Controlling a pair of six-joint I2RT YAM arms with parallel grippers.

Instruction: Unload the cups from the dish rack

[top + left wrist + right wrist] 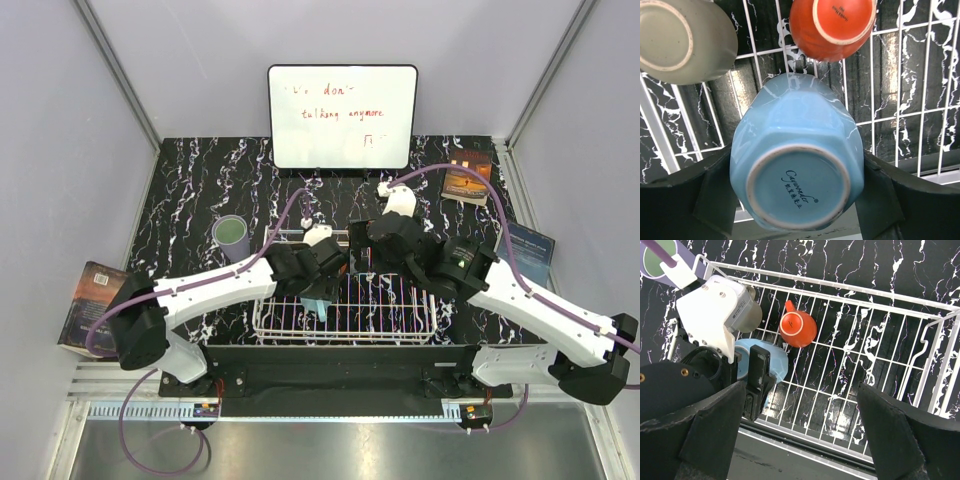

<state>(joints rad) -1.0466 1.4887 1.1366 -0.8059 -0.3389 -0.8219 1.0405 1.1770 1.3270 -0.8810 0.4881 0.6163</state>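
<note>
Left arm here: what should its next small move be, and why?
Probably a short straight lift. The left gripper has its fingers against both sides of the upturned light blue mug, low in the dish rack, with the red-orange cup close beside it.

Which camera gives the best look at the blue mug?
The left wrist view: the blue mug fills it, base toward the camera, between the left hand's fingers. The right wrist view shows part of it behind that hand; the top view, just a blue sliver under the arm.
</note>
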